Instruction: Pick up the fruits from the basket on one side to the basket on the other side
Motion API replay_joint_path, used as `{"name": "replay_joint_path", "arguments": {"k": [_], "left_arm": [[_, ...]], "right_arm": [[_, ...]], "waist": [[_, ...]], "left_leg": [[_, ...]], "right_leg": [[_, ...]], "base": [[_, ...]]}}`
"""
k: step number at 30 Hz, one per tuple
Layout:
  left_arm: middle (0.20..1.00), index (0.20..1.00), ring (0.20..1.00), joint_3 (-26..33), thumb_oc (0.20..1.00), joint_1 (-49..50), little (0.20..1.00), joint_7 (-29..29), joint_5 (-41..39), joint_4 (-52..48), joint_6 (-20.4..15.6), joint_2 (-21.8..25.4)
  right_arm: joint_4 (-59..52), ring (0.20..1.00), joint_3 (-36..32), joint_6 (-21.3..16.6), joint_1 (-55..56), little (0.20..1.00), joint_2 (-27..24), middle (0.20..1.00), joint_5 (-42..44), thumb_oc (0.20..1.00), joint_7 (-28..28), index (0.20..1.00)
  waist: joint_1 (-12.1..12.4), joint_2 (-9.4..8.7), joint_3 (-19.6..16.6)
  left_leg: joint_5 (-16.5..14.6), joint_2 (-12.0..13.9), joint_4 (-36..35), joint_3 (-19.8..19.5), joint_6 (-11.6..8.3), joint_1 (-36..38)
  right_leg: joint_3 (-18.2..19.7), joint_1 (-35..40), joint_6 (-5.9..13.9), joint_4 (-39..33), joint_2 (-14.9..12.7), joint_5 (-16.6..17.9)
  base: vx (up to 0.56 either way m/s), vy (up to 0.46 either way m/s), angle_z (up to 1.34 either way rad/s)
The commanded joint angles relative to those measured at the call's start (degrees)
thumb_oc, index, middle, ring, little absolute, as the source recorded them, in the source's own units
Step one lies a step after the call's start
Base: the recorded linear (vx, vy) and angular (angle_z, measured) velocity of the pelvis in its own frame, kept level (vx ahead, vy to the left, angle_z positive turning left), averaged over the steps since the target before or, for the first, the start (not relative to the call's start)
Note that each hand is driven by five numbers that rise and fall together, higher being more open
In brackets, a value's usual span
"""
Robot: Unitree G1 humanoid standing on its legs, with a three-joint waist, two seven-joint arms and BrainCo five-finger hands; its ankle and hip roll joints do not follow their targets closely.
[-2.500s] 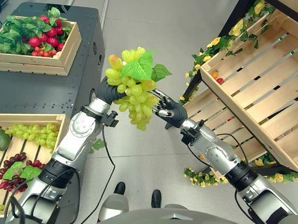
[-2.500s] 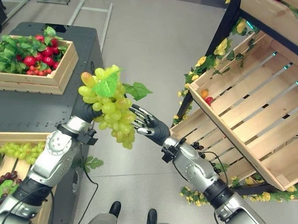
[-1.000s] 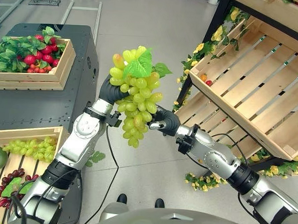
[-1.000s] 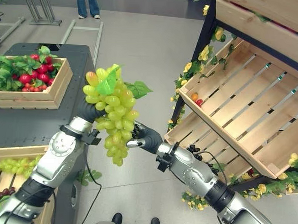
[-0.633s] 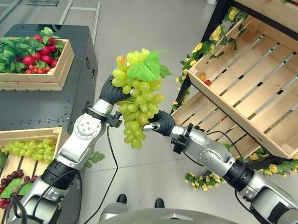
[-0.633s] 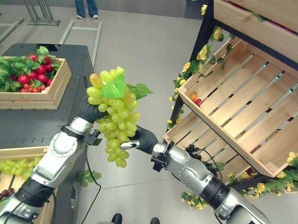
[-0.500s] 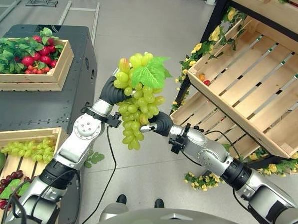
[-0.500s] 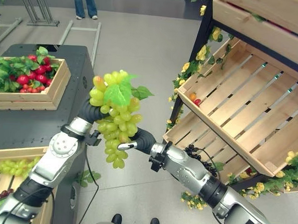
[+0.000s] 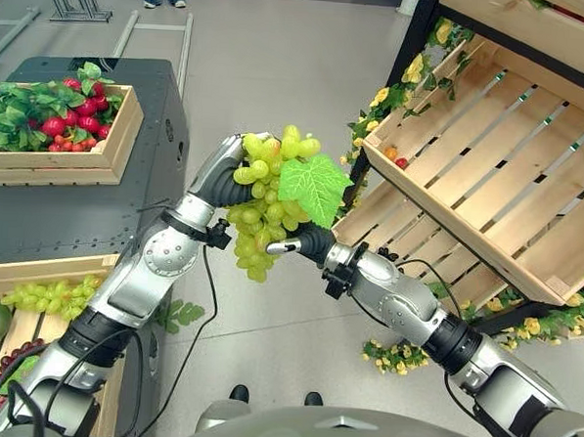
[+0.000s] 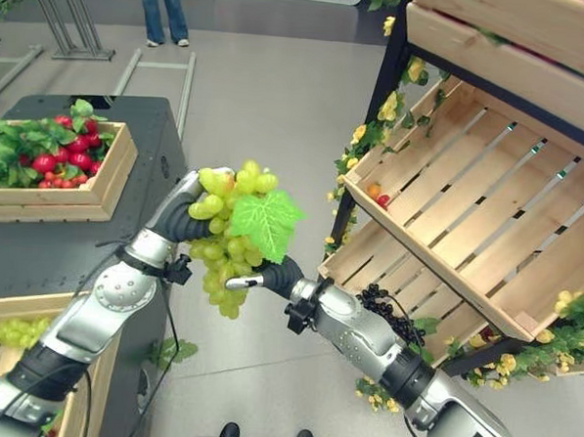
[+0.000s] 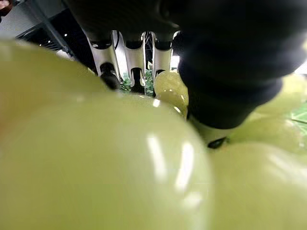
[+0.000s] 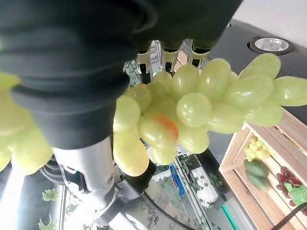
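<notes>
The grapes (image 9: pixel 265 209), clasped in the left hand (image 9: pixel 226 171), are touched underneath by the right hand (image 9: pixel 306 243) in mid-handover; release by the left is judged next, then carriage to the right-side crate (image 9: pixel 490 180).

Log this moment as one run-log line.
phase: handover | left hand: shut on green grape bunch | right hand: under the bunch, grasp unclear | target: slatted shelf crate on the robot's right

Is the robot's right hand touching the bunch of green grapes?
Touching. In the right wrist view the right hand has the bunch of green grapes pressed against its fingers; the left eye view shows it under the bunch.
</notes>
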Motion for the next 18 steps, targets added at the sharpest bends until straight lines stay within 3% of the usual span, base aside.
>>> {"name": "replay_joint_path", "arguments": {"k": [1,9,18], "left_arm": [[0.2,0.2,0.2,0.6,0.2,-5.0,0.2,4.7,3.1,3.8,-0.7,0.3],[0.2,0.2,0.2,0.1,0.2,-5.0,0.2,6.2,2.8,4.5,-0.4,-0.6],[0.2,0.2,0.2,-1.5,0.2,-6.5,0.2,4.4,-6.7,3.9,-0.8,-5.2]], "right_arm": [[-4.1,1.0,-3.4,-5.4,-0.6,1.0,2.1,1.0,-0.5,1.0,-0.3,1.0],[-4.6,1.0,-3.2,-5.8,-0.8,1.0,2.5,1.0,2.7,1.0,-1.2,1.0],[-1.0,1.0,-3.2,-7.1,1.1,1.0,6.1,1.0,9.7,1.0,-1.2,1.0]], "waist": [[-0.1,-0.87,-2.9],[-0.1,-0.82,-2.8],[-0.1,0.77,-2.6]], "left_leg": [[-4.6,-2.9,0.4,-2.6,3.24,-1.0],[-4.6,-2.9,0.4,-2.6,3.32,-1.0],[-4.4,-3.4,0.4,-2.7,3.41,-1.1]], "right_leg": [[0.4,-2.3,4.42,0.7,-0.5,1.8],[0.5,-2.4,4.29,0.8,-0.5,1.8],[0.4,-2.6,4.32,0.8,-0.8,1.8]], "base": [[0.0,0.0,0.0],[0.0,0.0,0.0],[0.0,0.0,0.0]]}}
